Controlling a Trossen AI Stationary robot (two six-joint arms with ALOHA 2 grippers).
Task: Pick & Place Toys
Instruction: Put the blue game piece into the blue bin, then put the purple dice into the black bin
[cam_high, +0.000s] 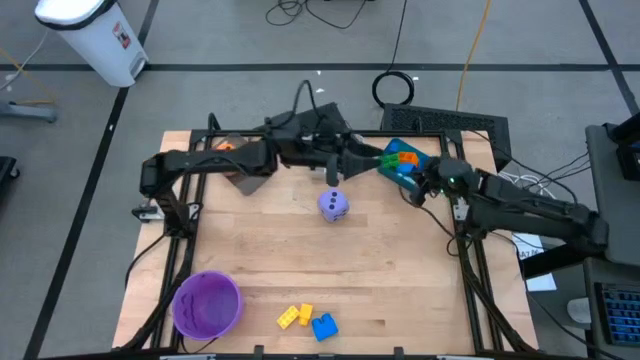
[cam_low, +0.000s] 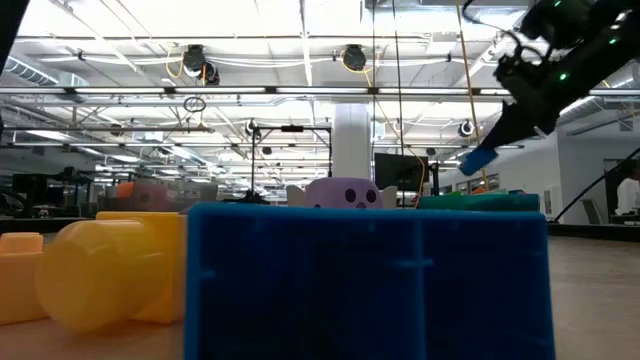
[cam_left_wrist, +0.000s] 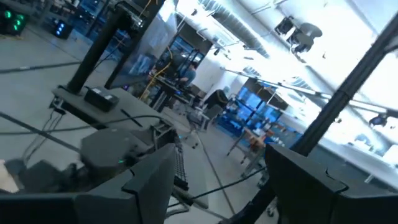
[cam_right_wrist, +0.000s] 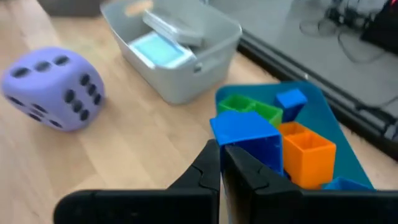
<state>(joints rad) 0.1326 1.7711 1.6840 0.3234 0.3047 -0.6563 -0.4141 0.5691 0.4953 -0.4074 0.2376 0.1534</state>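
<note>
My right gripper (cam_right_wrist: 222, 163) is shut on a blue brick (cam_right_wrist: 245, 134) over the teal bin (cam_right_wrist: 323, 106), which holds green, orange and blue bricks. The low view shows the gripper (cam_low: 497, 140) and the brick (cam_low: 478, 160) above the bin (cam_low: 480, 201). A purple dotted die (cam_high: 334, 205) rests on the table at mid-table and also shows in the right wrist view (cam_right_wrist: 53, 87). Two yellow bricks (cam_high: 293, 316) and a blue brick (cam_high: 324, 326) lie near the front edge. My left gripper (cam_high: 368, 164) hangs open and empty near the teal bin (cam_high: 405, 160). My right gripper pinches the blue brick by its lower near edge (cam_right_wrist: 233, 148) between its two fingers, which slant down from the table's right side. The brick is lifted clear and hangs tilted below the fingertips (cam_low: 505, 125), above the bricks in the teal bin.
A grey bin (cam_right_wrist: 174, 43) with flat whitish cards stands at the far side, partly under my left arm in the high view. A purple round bowl (cam_high: 207, 303) stands at the front left. Bare wood lies between the die and the front bricks.
</note>
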